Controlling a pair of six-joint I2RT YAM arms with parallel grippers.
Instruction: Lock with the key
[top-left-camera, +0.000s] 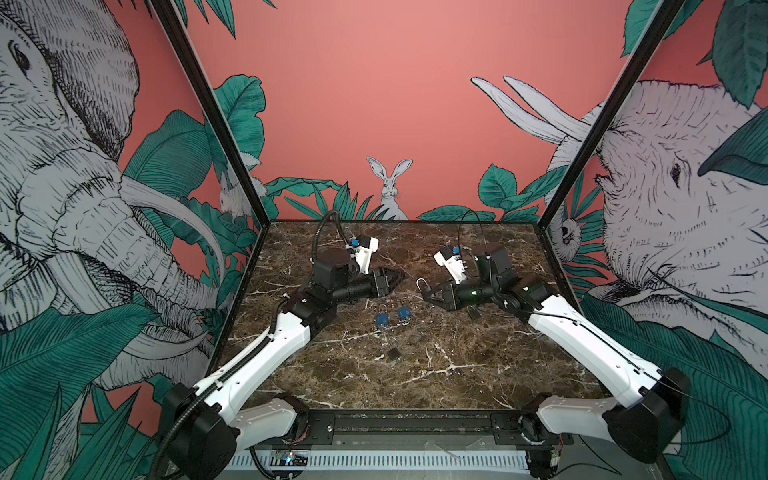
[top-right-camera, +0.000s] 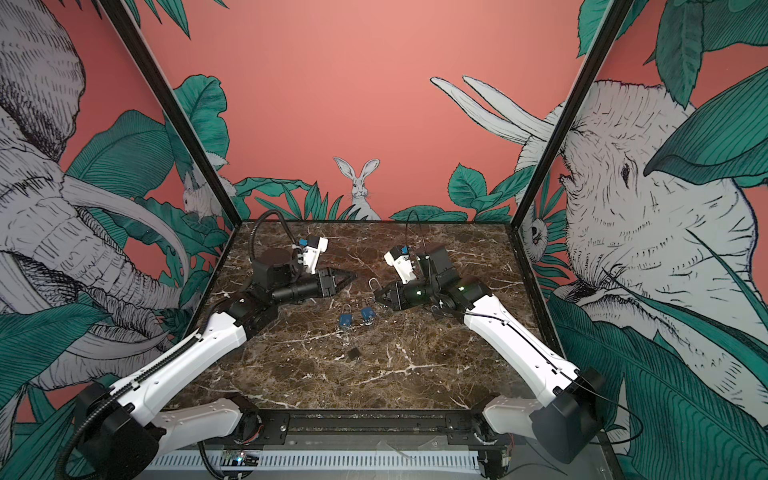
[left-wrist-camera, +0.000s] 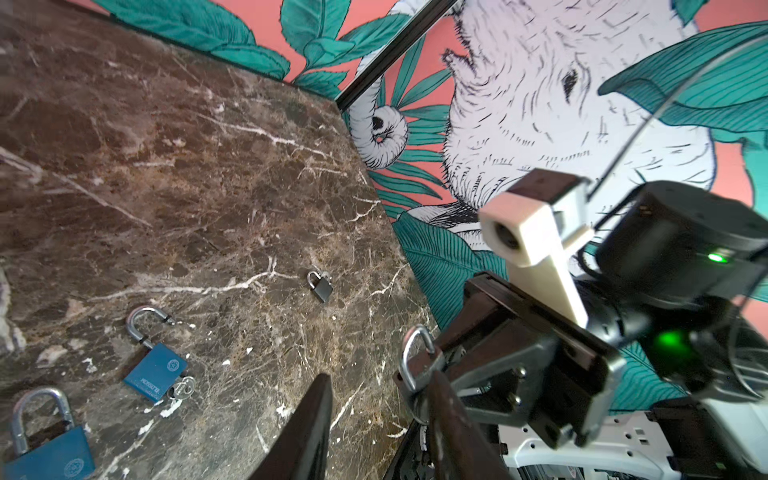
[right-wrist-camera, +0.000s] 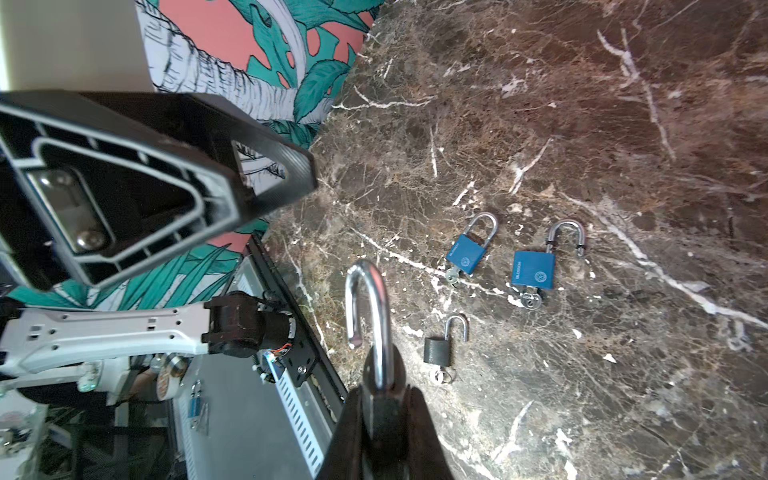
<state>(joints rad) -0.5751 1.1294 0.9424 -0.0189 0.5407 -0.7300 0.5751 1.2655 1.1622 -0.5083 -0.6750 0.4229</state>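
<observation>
The right gripper (right-wrist-camera: 382, 400) pinches the body of a black padlock (right-wrist-camera: 380, 316), shackle open, at 1 o'clock from the 2 blue padlocks (top-left-camera: 382, 319) on the table (top-left-camera: 457, 374). The left gripper (top-left-camera: 400, 279) stands spread and empty at its 9 o'clock. I think it should push the shackle straight down while the right grips firm. The keys of the blue padlocks I can see.

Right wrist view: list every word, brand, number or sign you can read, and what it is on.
"BLOSSOM": along the body of the open blue padlock; small, read with some doubt.
Round emblem on that body: too small to read.
Shut blue padlock: lettering and emblem, too blurred to read.
Small black padlock, held black padlock: no text visible.
</observation>
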